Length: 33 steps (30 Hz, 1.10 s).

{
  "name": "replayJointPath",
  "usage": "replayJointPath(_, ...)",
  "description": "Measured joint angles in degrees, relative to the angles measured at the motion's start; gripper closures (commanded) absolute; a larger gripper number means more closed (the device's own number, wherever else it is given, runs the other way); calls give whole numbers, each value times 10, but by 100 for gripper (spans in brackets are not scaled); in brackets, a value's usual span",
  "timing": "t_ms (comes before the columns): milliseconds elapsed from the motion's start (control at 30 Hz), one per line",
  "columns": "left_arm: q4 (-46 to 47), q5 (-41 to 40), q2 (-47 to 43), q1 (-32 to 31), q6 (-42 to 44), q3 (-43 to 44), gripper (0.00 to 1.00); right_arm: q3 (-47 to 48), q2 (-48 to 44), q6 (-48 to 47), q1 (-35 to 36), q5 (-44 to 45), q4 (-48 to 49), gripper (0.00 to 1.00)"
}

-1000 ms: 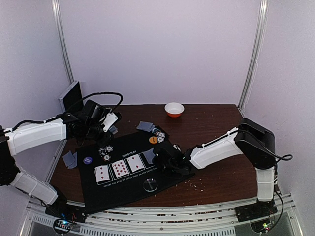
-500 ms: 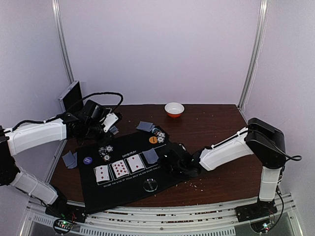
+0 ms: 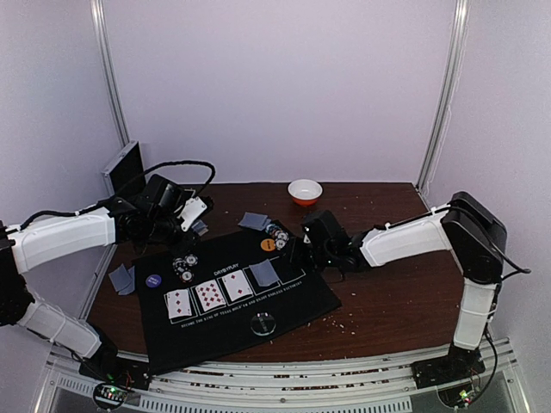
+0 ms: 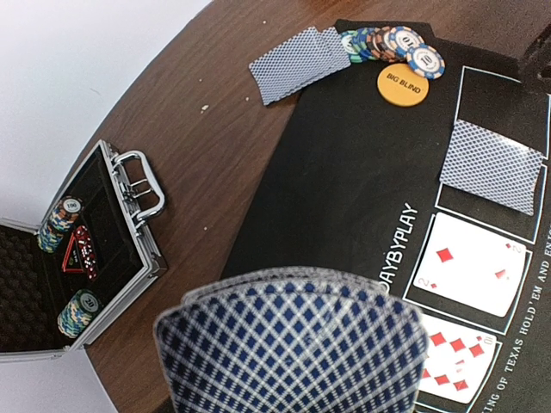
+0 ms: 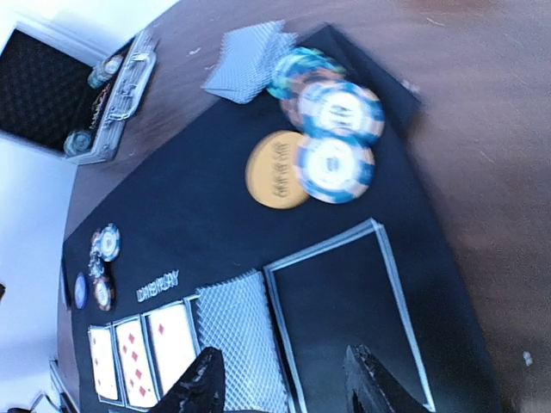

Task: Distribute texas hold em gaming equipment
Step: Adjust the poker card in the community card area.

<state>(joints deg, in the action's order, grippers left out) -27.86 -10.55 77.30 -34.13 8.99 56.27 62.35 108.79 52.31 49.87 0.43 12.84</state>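
The black mat point(image 3: 232, 301) lies skewed on the table point(image 3: 387, 301), with open wood beyond its right edge; three face-up cards point(image 3: 207, 295) and one face-down card point(image 3: 263, 273) sit in its boxes. The right jaws hang apart, unloaded, over the mat's far right corner. The left jaws, beyond its far left corner, clamp a fan of cards point(image 4: 293, 344).

A white bowl with an orange base point(image 3: 305, 191) stands upright near the far edge of the brown wooden table point(image 3: 387, 301). Pale crumbs point(image 3: 342, 322) lie scattered on the wood at the near right. An open aluminium case point(image 4: 110, 205), black-lined, sits at the far left corner, its lid raised.
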Motion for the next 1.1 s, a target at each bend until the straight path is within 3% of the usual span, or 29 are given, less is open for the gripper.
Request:
replayJointPath(267, 0, 3, 0, 0, 1, 0, 54, 154, 113, -137, -21, -138, -62, 54)
replayJointPath(367, 0, 3, 0, 0, 1, 0, 55, 158, 135, -162, -21, -160, -86, 58)
replayJointPath(533, 0, 4, 0, 0, 2, 0, 55, 162, 136, -184, -21, -175, -100, 81)
replayJointPath(767, 0, 5, 0, 0, 3, 0, 54, 156, 136, -190, -20, -188, -105, 97)
replayJointPath(1100, 0, 5, 0, 0, 4, 0, 54, 153, 136, -187, -14, -184, -98, 100)
